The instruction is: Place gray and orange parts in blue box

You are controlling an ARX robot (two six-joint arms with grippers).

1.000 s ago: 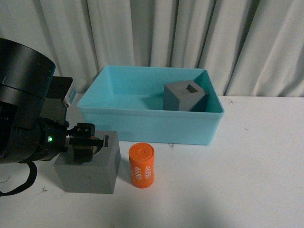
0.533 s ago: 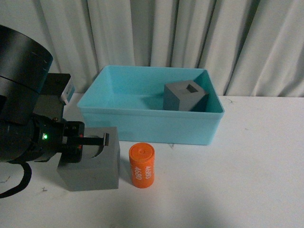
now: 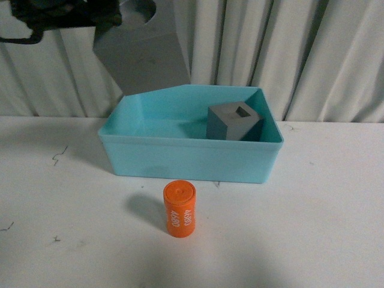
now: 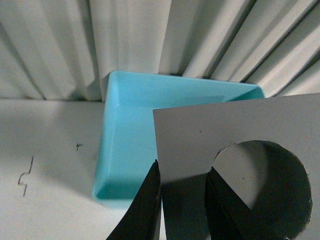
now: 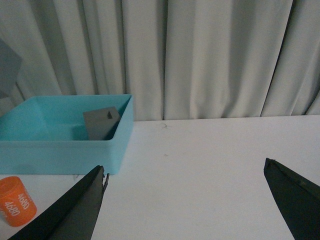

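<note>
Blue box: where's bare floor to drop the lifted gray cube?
The light blue plastic bin has bare floor across its left and middle, bordered by the left wall and the gray rectangular-recess cube. That cube crowds the right end, toward the front wall. The lifted gray round-recess cube hides the bin's left rear corner in the front view.

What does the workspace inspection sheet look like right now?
Surface: white table, a few dark scuffs.
Job's things: round-recess gray cube held aloft near blue box left end; rectangular-recess gray cube inside box; orange cylinder upright on table in front of box.
Clutter: nothing seen.
End effectors: left end effector shut on round-recess gray cube's wall; right end effector open, empty.
Cables: dark cable at front view's top corner.
Surroundings: pale pleated curtain.
</note>
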